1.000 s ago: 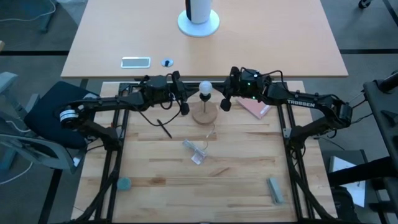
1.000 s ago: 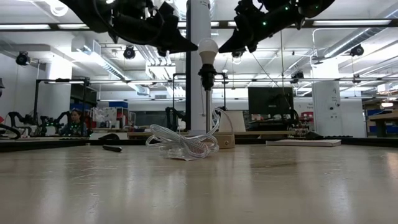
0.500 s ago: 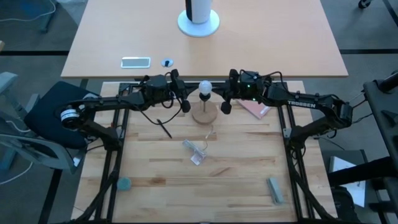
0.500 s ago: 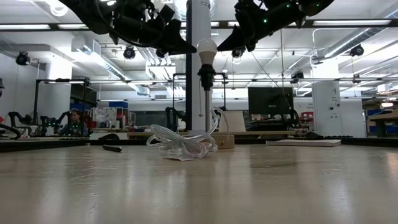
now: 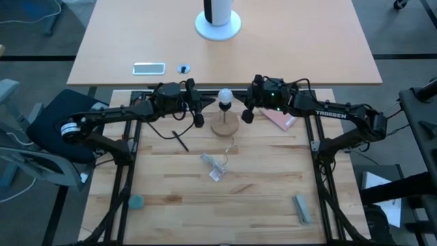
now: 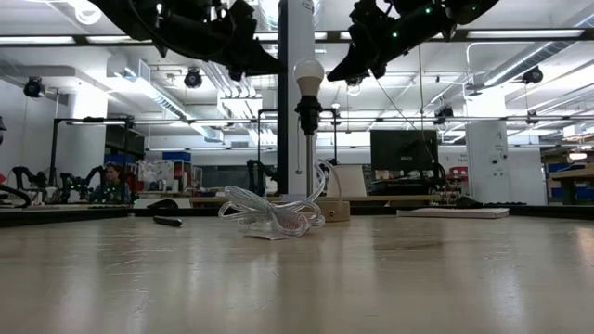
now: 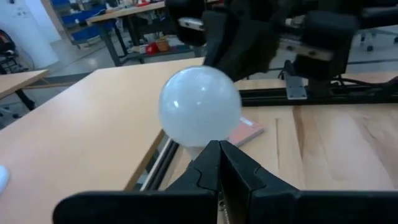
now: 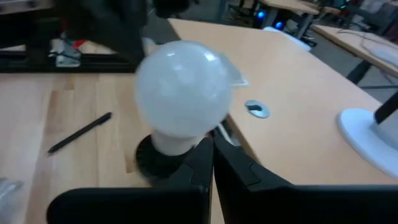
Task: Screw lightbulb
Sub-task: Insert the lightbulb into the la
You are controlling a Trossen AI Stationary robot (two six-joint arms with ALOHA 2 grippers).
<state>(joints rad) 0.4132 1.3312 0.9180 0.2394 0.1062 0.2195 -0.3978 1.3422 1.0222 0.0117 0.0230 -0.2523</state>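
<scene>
Lightbulb: white globe, upright in black socket atop thin post on round wooden base, rear-centre of bench.
Left hand: just beside bulb, not touching, fingers closed together.
Right hand: opposite side of bulb, apart from it, fingers closed together.
Clear packet, black pen: on bench nearby.

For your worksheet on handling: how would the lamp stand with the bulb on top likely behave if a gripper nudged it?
The lightbulb tops a thin post on a small round wooden base, so it probably tips easily. Its smooth globe looks slippery and fragile.
</scene>
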